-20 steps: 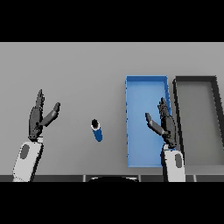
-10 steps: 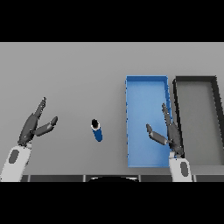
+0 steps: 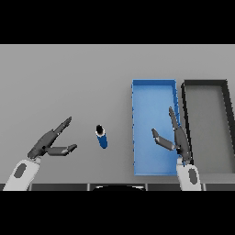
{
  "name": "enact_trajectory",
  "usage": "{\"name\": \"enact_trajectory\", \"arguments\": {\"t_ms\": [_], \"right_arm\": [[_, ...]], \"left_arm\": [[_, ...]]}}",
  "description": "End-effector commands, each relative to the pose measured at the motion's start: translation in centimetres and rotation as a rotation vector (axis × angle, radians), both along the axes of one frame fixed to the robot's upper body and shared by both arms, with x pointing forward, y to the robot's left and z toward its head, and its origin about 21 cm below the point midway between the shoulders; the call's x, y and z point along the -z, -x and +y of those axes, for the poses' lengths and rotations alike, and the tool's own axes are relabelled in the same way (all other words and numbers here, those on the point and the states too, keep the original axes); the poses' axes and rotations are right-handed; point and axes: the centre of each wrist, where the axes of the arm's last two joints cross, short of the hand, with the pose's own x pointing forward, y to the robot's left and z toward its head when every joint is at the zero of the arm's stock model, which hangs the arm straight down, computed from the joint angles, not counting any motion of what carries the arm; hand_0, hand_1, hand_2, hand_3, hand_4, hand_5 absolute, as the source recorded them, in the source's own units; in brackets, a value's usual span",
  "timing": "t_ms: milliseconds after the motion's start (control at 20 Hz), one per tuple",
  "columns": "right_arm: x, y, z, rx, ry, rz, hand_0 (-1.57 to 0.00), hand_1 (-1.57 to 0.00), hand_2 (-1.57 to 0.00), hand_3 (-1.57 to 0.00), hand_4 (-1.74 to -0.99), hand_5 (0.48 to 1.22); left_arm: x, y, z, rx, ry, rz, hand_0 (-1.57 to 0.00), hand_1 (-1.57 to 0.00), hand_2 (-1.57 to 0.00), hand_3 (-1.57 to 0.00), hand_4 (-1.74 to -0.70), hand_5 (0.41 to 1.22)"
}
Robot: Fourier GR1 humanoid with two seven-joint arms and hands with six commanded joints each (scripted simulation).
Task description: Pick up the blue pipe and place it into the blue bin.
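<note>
Blue pipe (image 3: 102, 137) stands upright on the grey desk (image 3: 69, 82), a short tube with its dark open end facing up. It sits to the right of the left hand (image 3: 49, 144), apart from it, just beyond the tip of that hand's thumb. The left hand's fingers (image 3: 62, 126) are straight and spread from the thumb, holding nothing. To the pipe's right stands the blue bin (image 3: 153, 87), its near wall close by. The right hand (image 3: 178, 140) hovers over the bin's right side, fingers straight and pointing away from the robot, thumb stuck out toward the pipe, empty too. A black bin (image 3: 204, 84) stands just right of the blue one.
</note>
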Motion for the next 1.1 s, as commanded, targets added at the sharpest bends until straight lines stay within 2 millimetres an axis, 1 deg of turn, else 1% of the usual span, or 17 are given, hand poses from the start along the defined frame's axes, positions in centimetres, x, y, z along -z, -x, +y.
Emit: {"name": "enact_trajectory", "arguments": {"t_ms": [0, 100, 150, 200, 250, 400, 550, 600, 700, 850, 900, 950, 1000, 1050], "right_arm": [[-0.1, 0.3, -0.3, -0.003, 0.016, 0.003, 0.0, 0.0, 0.0, 0.0, -1.164, 0.617], [0.2, 0.3, 0.2, 0.001, -0.003, 0.016, 0.0, 0.0, 0.0, 0.0, -1.182, 0.618], [-0.2, 0.3, 0.0, 0.0, -0.003, 0.006, 0.0, 0.0, 0.0, 0.0, -1.189, 0.619], [-0.2, 0.8, 0.2, -0.006, -0.007, -0.003, 0.0, 0.0, 0.0, 0.0, -1.195, 0.617], [0.0, 0.5, -0.1, 0.003, -0.009, 0.016, 0.0, 0.0, 0.0, 0.0, -1.197, 0.615], [-0.1, 0.3, 0.3, -0.009, -0.017, 0.01, 0.0, 0.0, 0.0, 0.0, -1.218, 0.627], [0.0, 0.3, -0.1, 0.004, -0.017, 0.024, 0.0, 0.0, 0.0, 0.0, -1.211, 0.622], [0.1, 0.4, -0.2, 0.008, -0.011, 0.024, 0.0, 0.0, 0.0, 0.0, -1.201, 0.62], [0.2, 0.7, -0.1, 0.003, -0.016, 0.014, 0.0, 0.0, 0.0, 0.0, -1.205, 0.625], [0.0, 1.3, -0.3, 0.001, -0.019, -0.002, 0.0, 0.0, 0.0, 0.0, -1.215, 0.637], [0.2, 1.1, -0.3, 0.008, -0.02, 0.015, 0.0, 0.0, 0.0, 0.0, -1.22, 0.639], [0.0, 0.8, -0.5, 0.011, -0.019, 0.011, 0.0, 0.0, 0.0, 0.0, -1.222, 0.642], [0.1, 1.0, -0.5, 0.006, -0.013, 0.007, 0.0, 0.0, 0.0, 0.0, -1.221, 0.645], [0.3, 0.8, -0.3, 0.01, -0.011, 0.016, 0.0, 0.0, 0.0, 0.0, -1.214, 0.645]], "left_arm": [[0.0, 0.2, -0.8, 0.022, -0.011, 0.015, 0.0, 0.0, 0.0, 0.0, -1.11, 0.497], [0.8, 0.6, -2.2, 0.06, -0.032, 0.027, 0.0, 0.0, 0.0, 0.0, -1.13, 0.475], [0.7, 0.6, -3.0, 0.078, -0.037, 0.029, 0.0, 0.0, 0.0, 0.0, -1.14, 0.464], [1.1, 0.9, -3.9, 0.104, -0.033, 0.031, 0.0, 0.0, 0.0, 0.0, -1.14, 0.455], [1.3, 1.3, -4.5, 0.122, -0.018, 0.033, 0.0, 0.0, 0.0, 0.0, -1.14, 0.45], [2.1, 0.3, -6.0, 0.128, -0.012, 0.051, 0.0, 0.0, 0.0, 0.0, -1.15, 0.452], [3.3, 0.0, -8.1, 0.14, 0.016, 0.031, 0.0, 0.0, 0.0, 0.0, -1.16, 0.46], [3.5, -0.4, -8.8, 0.135, 0.032, 0.031, 0.0, 0.0, 0.0, 0.0, -1.15, 0.46], [3.8, -1.0, -9.8, 0.137, 0.049, 0.032, 0.0, 0.0, 0.0, 0.0, -1.14, 0.46], [4.6, -1.7, -10.9, 0.137, 0.02, 0.029, 0.0, 0.0, 0.0, 0.0, -1.1, 0.448], [4.9, -2.2, -11.3, 0.124, -0.012, 0.039, 0.0, 0.0, 0.0, 0.0, -1.08, 0.435], [5.0, -2.2, -11.9, 0.132, -0.021, 0.032, 0.0, 0.0, 0.0, 0.0, -1.06, 0.425], [5.1, -2.5, -12.3, 0.132, -0.02, 0.031, 0.0, 0.0, 0.0, 0.0, -1.05, 0.418], [5.0, -2.7, -12.8, 0.144, 0.01, 0.033, 0.0, 0.0, 0.0, 0.0, -1.06, 0.42]]}}
